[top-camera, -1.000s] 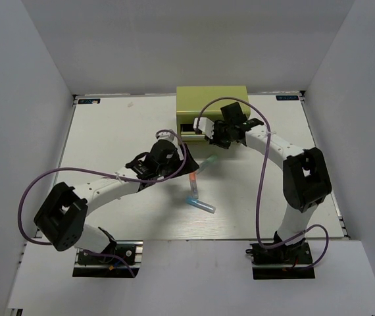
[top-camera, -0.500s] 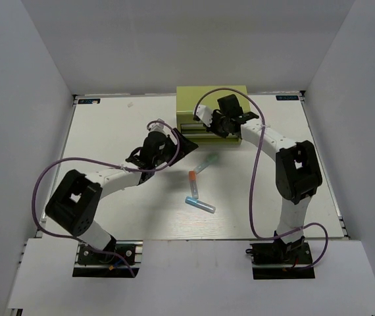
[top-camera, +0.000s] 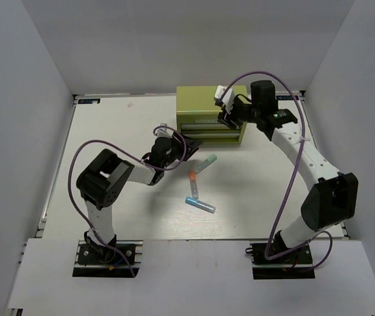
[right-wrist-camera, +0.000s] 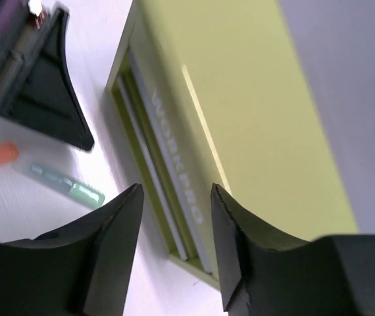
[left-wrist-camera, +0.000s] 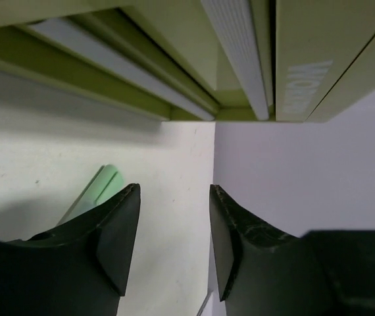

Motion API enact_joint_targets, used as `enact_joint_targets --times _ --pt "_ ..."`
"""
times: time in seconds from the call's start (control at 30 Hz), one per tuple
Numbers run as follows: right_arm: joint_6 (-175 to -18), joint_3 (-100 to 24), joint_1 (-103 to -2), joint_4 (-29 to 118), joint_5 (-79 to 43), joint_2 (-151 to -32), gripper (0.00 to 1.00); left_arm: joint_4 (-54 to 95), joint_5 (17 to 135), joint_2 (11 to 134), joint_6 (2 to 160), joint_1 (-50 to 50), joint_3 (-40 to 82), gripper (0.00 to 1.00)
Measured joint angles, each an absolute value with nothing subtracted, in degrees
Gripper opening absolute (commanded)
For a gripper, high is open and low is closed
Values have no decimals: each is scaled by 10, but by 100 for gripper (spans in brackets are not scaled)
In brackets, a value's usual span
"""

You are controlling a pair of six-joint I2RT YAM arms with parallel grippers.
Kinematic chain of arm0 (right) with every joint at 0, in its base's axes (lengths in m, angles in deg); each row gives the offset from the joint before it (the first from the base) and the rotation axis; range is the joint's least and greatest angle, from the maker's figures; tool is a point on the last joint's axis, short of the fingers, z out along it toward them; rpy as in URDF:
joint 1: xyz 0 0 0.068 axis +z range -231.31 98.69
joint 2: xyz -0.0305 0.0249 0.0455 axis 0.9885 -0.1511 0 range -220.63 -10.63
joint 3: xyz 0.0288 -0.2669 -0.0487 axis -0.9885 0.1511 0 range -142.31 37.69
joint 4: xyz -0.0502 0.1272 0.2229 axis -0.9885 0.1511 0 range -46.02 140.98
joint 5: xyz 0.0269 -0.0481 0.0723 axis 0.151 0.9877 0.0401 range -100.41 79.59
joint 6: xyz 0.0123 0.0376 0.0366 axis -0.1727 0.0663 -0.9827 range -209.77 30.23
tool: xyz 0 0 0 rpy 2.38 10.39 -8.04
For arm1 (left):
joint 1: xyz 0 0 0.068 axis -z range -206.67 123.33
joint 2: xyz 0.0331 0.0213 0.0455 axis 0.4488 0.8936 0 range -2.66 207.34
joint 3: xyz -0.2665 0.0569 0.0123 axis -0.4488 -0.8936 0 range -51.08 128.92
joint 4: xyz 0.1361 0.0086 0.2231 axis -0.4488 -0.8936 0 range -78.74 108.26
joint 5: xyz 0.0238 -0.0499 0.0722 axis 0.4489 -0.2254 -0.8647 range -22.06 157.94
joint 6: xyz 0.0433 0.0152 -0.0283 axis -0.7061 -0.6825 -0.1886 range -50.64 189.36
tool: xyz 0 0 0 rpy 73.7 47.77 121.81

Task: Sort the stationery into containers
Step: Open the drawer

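A boxy lime-green metal toolbox (top-camera: 204,99) stands on the white table (top-camera: 108,131). The pale embossed lettering (right-wrist-camera: 174,183) across its upper front reads "WORKPRO". Its two shallow front drawers (top-camera: 210,131) look pushed in.

The right gripper (top-camera: 227,108) hangs over the toolbox's top right part, fingers spread, gripping nothing. The left gripper (top-camera: 189,141) sits low at the toolbox's front left corner, fingers likewise parted and empty.

Three pieces of stationery lie on the table in front of the toolbox. A stubby mint-green highlighter (top-camera: 206,162) is nearest it, an orange-capped marker (top-camera: 192,183) lies farther out, and a light-blue highlighter (top-camera: 200,205) is farthest.
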State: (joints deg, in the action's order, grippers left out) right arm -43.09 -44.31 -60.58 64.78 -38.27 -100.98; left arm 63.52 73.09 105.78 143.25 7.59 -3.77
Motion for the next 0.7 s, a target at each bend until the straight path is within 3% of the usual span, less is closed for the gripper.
enact_joint_targets --times 0.3,0.7 --pt "-479 -496 -624 641 -377 -1070 52 703 667 1144 1484 81 28 63" --pt "-491 -570 -642 678 -356 -1137 58 706 615 1199 1518 85 82 59"
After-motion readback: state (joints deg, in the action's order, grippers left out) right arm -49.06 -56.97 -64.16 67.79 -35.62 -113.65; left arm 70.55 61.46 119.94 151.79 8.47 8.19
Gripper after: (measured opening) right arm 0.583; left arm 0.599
